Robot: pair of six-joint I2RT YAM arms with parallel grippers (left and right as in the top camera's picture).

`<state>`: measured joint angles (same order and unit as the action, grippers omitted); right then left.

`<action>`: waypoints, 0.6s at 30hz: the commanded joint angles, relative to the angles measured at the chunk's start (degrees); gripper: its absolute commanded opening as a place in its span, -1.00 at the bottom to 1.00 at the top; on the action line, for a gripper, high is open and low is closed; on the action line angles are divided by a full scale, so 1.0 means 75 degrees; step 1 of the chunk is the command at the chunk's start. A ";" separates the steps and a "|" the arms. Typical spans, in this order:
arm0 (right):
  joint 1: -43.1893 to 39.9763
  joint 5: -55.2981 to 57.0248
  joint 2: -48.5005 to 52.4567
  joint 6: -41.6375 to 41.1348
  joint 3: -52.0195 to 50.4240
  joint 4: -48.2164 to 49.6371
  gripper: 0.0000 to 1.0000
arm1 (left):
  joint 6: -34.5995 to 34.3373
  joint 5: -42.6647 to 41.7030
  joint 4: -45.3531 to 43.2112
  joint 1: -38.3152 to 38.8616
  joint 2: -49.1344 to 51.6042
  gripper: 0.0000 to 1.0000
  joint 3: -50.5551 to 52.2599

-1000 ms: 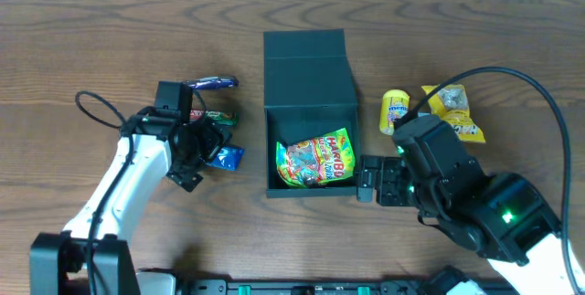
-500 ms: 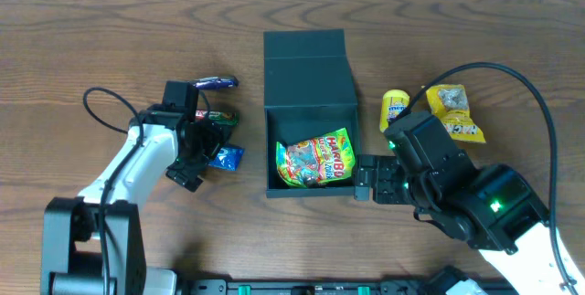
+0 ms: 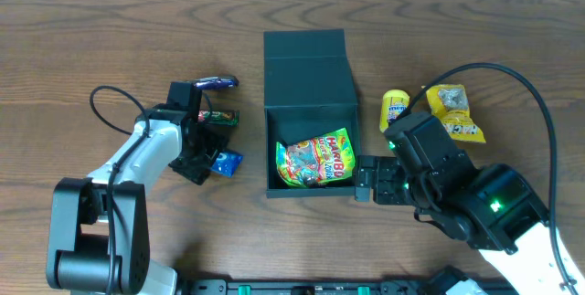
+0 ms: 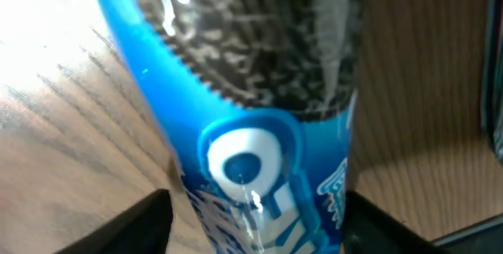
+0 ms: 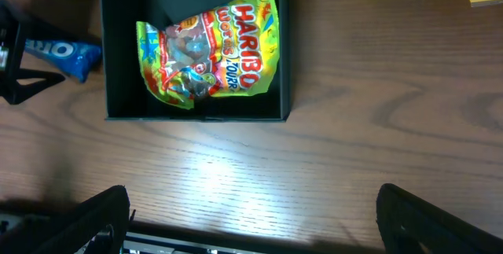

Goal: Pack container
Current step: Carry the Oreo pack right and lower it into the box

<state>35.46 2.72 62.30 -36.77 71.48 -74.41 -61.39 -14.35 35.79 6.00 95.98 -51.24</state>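
The container (image 3: 306, 67) is a dark box at the table's middle with its flap lid open at the back. A Haribo bag (image 3: 315, 160) lies inside it. The box (image 5: 287, 49) and the bag (image 5: 212, 53) also show in the right wrist view. My left gripper (image 3: 208, 160) is left of the box, open, with its fingers on either side of a blue Oreo packet (image 3: 227, 162). The packet (image 4: 259, 167) fills the left wrist view between the fingertips (image 4: 255, 222). My right gripper (image 3: 366, 182) is open and empty at the box's front right corner (image 5: 251, 222).
A purple packet (image 3: 212, 83) and a green-red packet (image 3: 219, 118) lie left of the box. A yellow tube packet (image 3: 395, 110) and a yellow bag (image 3: 452, 112) lie right of it. The left arm's cable loops at the far left (image 3: 114, 103).
My left gripper has moved right and toward the front, over the blue Oreo packet, which shifted slightly. The right arm moved slightly left and then held still.
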 commanded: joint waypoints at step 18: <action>-0.0035 0.0012 -0.0009 0.0117 -0.0061 -0.0396 0.99 | -0.0079 -0.0606 0.0851 0.0064 -0.0379 -0.88 -0.0472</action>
<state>35.46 2.55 62.30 -36.75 71.48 -76.82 -61.34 -16.29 41.10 5.98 95.57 -51.79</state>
